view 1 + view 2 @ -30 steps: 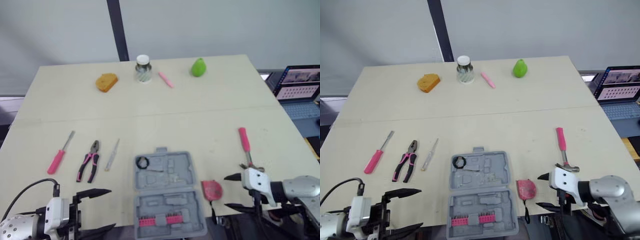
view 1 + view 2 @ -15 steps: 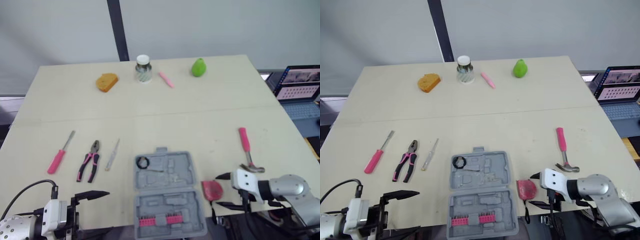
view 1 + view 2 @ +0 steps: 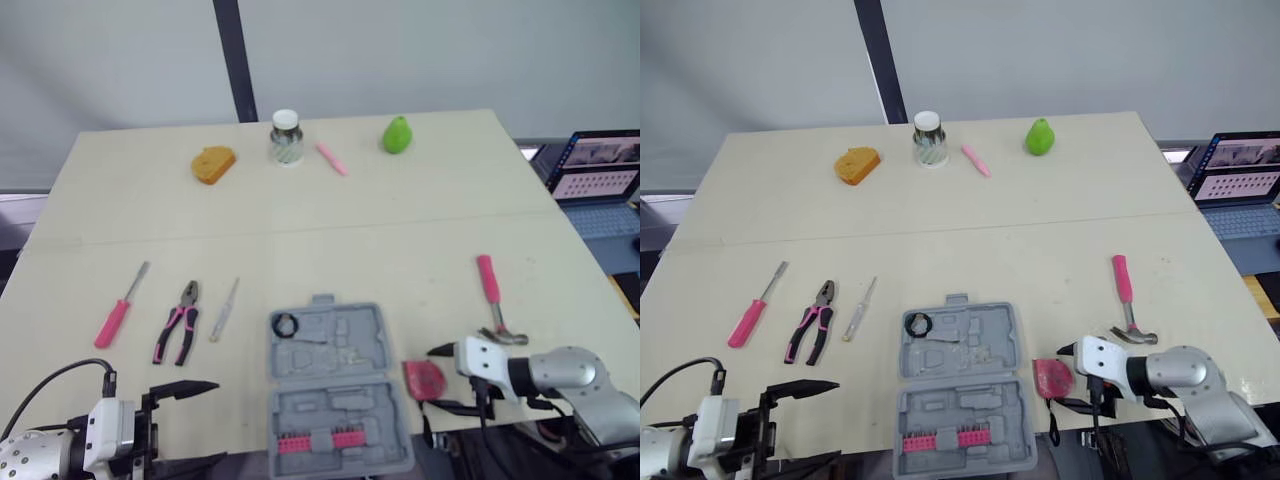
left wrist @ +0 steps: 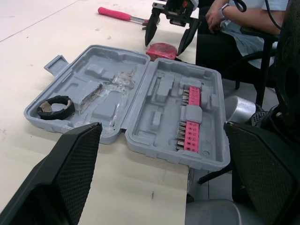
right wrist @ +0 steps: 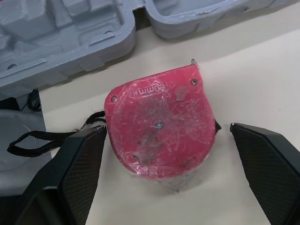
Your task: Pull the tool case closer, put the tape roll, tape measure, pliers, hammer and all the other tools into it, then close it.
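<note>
The pale desk (image 3: 400, 230) carries an open grey tool case (image 3: 350, 345), a red tape measure (image 3: 422, 379) just beside it, a hammer (image 3: 490, 290), pliers (image 3: 178, 325), a pink screwdriver (image 3: 118, 310) and a slim screwdriver (image 3: 224, 309). Farther back lie an orange sponge (image 3: 213, 164), a jar (image 3: 285, 138), a pink pen (image 3: 331, 158) and a green pear (image 3: 397, 134).

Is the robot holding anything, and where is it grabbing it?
Nothing yet. The right gripper is open around the tape measure, not squeezing it; the left gripper is open and empty.

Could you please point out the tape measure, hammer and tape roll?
tape measure (image 5: 159, 124): right wrist view, centre of its red face.
hammer (image 3: 1122, 279): right eye view, pink handle.
tape roll (image 4: 57, 116): left wrist view, black outer wall.
</note>
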